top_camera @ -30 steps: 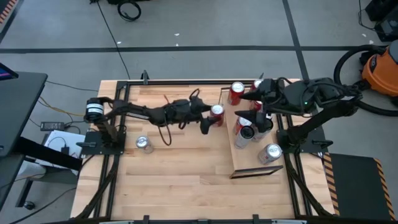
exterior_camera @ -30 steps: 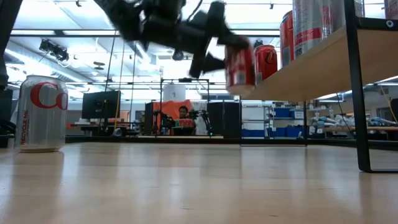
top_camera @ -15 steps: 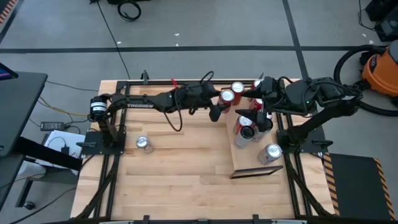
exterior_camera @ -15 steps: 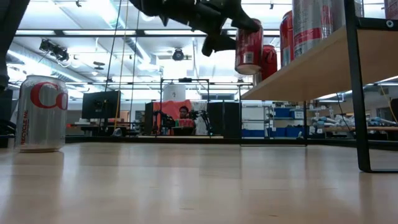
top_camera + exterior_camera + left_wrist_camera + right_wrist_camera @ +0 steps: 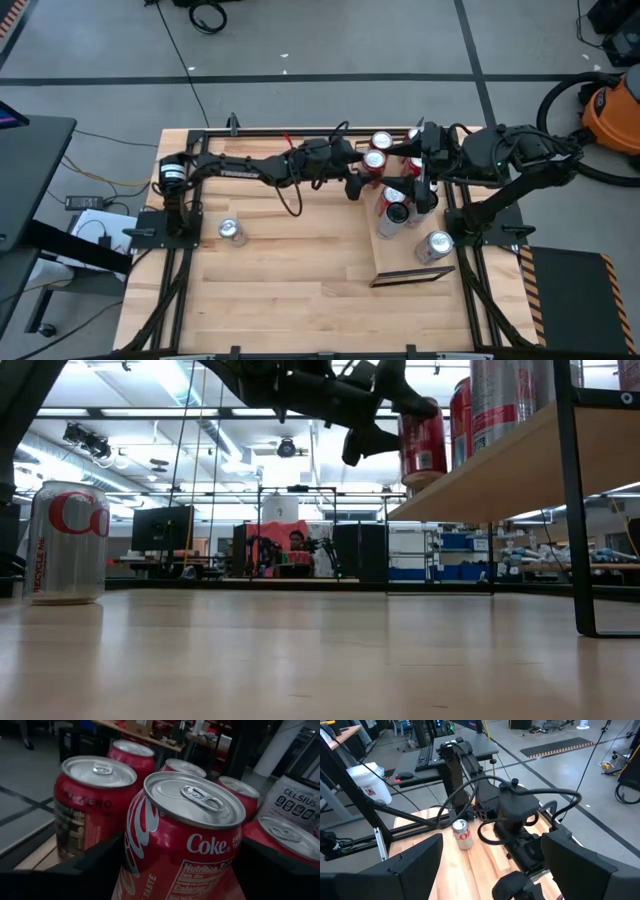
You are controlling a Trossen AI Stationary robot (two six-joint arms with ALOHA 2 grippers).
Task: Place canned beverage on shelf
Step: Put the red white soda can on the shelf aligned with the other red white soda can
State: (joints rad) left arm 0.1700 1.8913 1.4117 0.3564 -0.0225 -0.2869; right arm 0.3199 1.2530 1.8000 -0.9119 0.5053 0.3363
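A silver can (image 5: 231,231) stands on the plank tabletop (image 5: 290,260), well behind the left gripper (image 5: 366,172). That gripper's dark fingers (image 5: 95,862) are clamped on a red Coke can (image 5: 375,162), held upright over the near edge of the light-wood shelf (image 5: 408,262), just beside other red cans (image 5: 87,802). Past these, the right gripper (image 5: 425,170) hovers with fingers spread apart, holding nothing.

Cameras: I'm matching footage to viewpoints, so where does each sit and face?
High: overhead, looking down; both arms, shelf.
Low: tabletop level, facing the room; left gripper holding the Coke can.
Left wrist: looks past its fingers at that Coke can.
Right wrist: faces the left arm.
Shared: silver can.
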